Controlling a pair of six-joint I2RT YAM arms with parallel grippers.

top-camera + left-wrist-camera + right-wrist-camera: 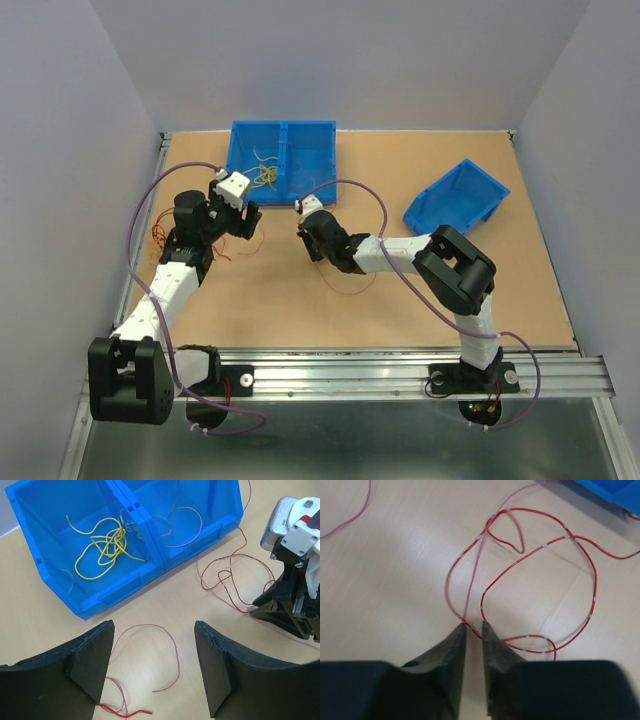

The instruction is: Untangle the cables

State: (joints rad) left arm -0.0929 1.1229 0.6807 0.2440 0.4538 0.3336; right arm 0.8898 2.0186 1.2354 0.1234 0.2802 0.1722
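My left gripper [243, 218] [153, 645] is open wide and empty, well above the table. A thin pink cable [170, 645] lies looped between its fingers, and a short red cable [122, 712] lies by the left finger. My right gripper [303, 238] [474, 626] is down on the table with its jaws a narrow gap apart. A red cable with grey bands [540, 547] crosses that gap at the tips, and a pink cable [476, 570] runs straight to the left fingertip. Yellow cables [107, 545] lie in the blue double bin [283, 125], with a pink one [185, 527] in its right half.
A second blue bin [455, 195] lies tilted at the back right. Thin orange wires [160, 235] lie near the table's left edge. My right arm's wrist [295, 545] stands close to the right of my left gripper, with red cable loops [230, 575] between them.
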